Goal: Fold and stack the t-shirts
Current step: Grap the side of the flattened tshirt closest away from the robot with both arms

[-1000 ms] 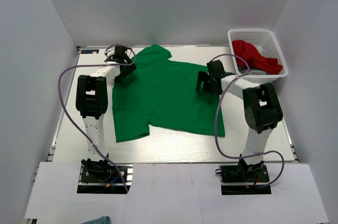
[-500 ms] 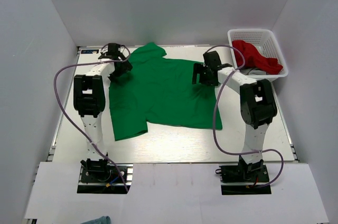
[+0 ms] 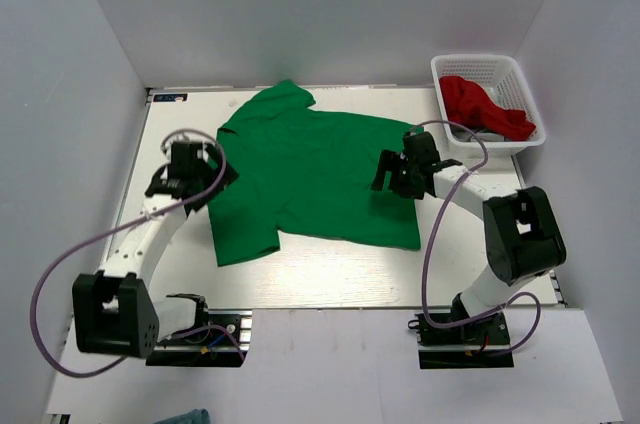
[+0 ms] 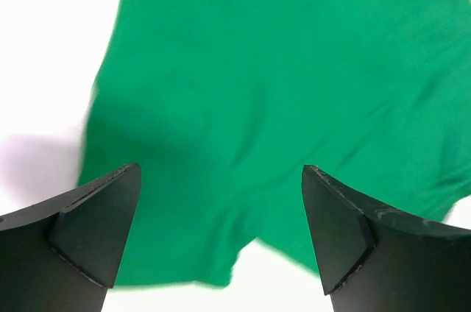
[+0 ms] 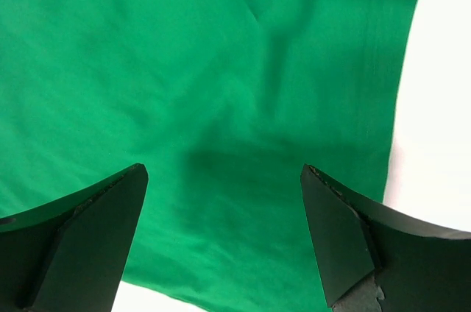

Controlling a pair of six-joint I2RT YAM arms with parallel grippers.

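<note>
The bright green t-shirt [image 3: 315,179] lies spread flat on the white table, collar side to the left. My left gripper [image 3: 214,182] hovers open at the shirt's left edge; its wrist view shows green cloth [image 4: 280,91] below the spread jaws with nothing between them. My right gripper [image 3: 386,172] hovers open over the shirt's right part; its wrist view shows green cloth [image 5: 221,106] and the hem edge. The red t-shirt [image 3: 482,109] lies crumpled in the white basket [image 3: 450,69] at the back right.
Bare white table [image 3: 330,269] lies in front of the shirt and along its left side. White walls close the space at the back and on both sides. The arms' cables loop over the table's left and right margins.
Both arms have pulled back toward me from the shirt's far corners. The left gripper moved down the left edge, the right one toward the shirt's right middle. The shirt lies about as flat as before.
</note>
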